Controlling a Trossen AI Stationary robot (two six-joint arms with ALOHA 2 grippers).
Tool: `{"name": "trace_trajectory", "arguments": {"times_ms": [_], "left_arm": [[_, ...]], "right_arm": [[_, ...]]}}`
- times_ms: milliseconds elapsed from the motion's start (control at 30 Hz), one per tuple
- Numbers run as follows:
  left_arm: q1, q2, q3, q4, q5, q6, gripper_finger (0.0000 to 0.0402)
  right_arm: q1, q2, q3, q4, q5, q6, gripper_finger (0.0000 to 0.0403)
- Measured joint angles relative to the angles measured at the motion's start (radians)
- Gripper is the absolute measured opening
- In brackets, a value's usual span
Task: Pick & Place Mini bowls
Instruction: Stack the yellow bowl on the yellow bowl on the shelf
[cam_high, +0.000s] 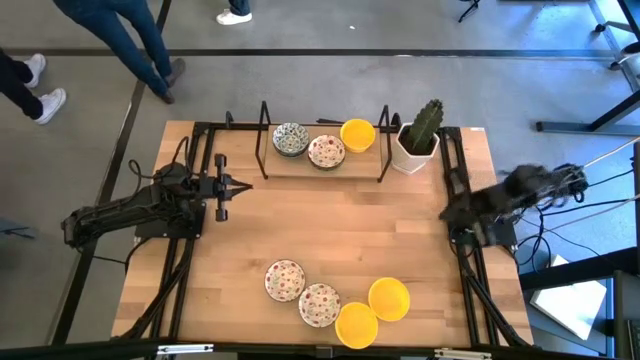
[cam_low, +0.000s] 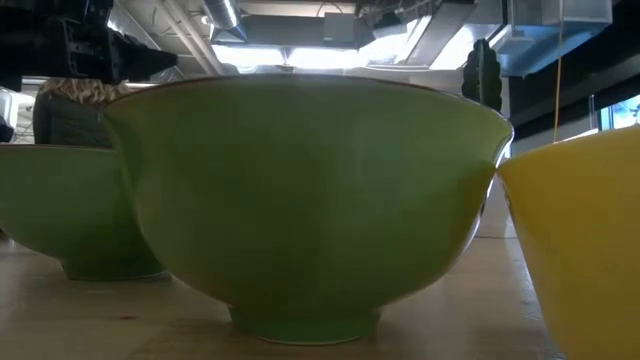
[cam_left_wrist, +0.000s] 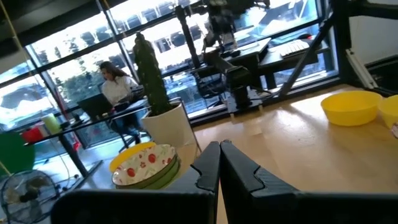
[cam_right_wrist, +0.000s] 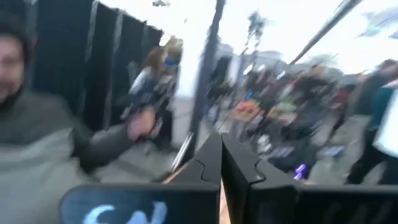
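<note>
While both arms sit back at the sides of the table (cam_high: 240, 230), the left gripper (cam_high: 243, 185) points inward with its jaws closed on nothing, and the right gripper (cam_right_wrist: 221, 152) is drawn up at the right edge, its jaws pressed together and empty as well.

Ahead of the left jaws and off to the far side, a low stand (cam_high: 320, 160) carries three mini bowls in a row: a green-blue patterned bowl (cam_high: 290, 138), a red-speckled bowl (cam_high: 326, 151) touching it, and a yellow bowl (cam_high: 357, 133). Just beyond them stands a cactus in a white pot (cam_high: 416, 147).

Well apart from both jaws, along the near edge, four more bowls cluster: two red-speckled bowls (cam_high: 285, 280) (cam_high: 319, 304) touching each other, then two yellow bowls (cam_high: 356, 325) (cam_high: 388, 298). People stand on the floor beyond the table.
</note>
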Motion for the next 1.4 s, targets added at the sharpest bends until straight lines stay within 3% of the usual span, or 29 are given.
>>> {"name": "trace_trajectory", "arguments": {"times_ms": [433,667,1000,1400], "left_arm": [[0.000,0.000,0.000,0.003,-0.006,0.000,0.0006],[0.000,-0.017,0.040,-0.075,-0.008,-0.021,0.0005],[0.000,-0.155,0.048,-0.168,-0.023,-0.016,0.0002],[-0.001,-0.153,0.011,-0.127,0.101,-0.003,0.0002]], "right_arm": [[0.000,-0.003,-0.377,0.365,-0.022,-0.020,0.0004],[-0.002,-0.051,-0.378,0.331,0.032,0.035,0.0004],[-0.013,-0.122,-0.378,0.197,0.050,0.034,0.0004],[-0.040,-0.129,-0.397,0.186,0.042,0.093,0.0004]]}}
